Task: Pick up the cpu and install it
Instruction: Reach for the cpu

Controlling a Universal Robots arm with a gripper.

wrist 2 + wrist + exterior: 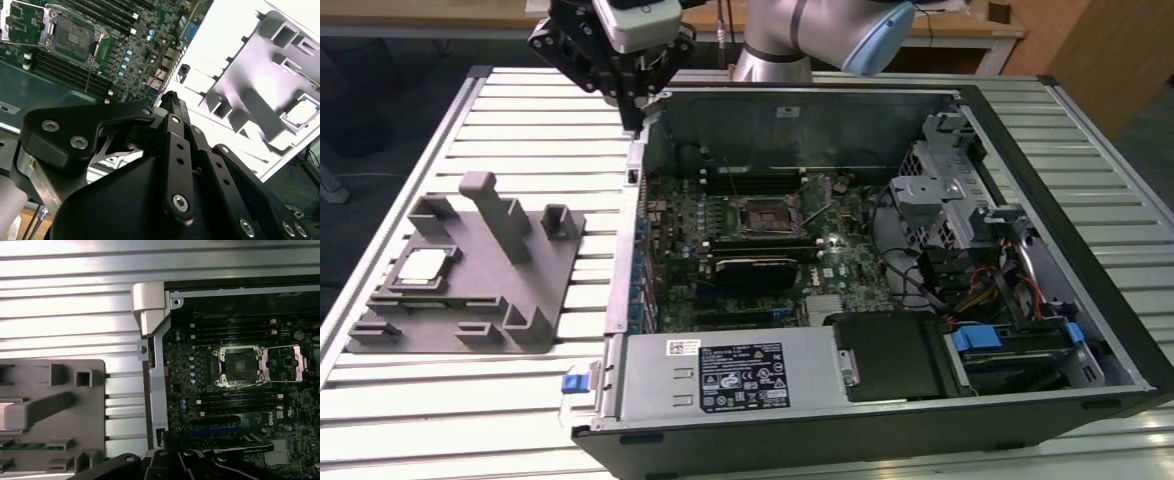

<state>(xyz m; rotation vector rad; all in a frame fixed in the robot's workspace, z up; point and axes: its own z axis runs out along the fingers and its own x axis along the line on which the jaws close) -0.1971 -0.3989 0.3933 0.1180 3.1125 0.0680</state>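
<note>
Ribbed silver metal tabletop (520,100) carries an open black computer case (854,450) and, on the exterior view's left, a grey moulded plastic holder (534,285). The small square cpu (424,267) with its shiny silver top lies flat in a recess at that holder's left side. Over the case's far left corner hangs the black two-fingered gripper (635,122), its tips seemingly pressed together on nothing. On the green motherboard, the black square socket (761,217) has its metal cover plate swung open.
</note>
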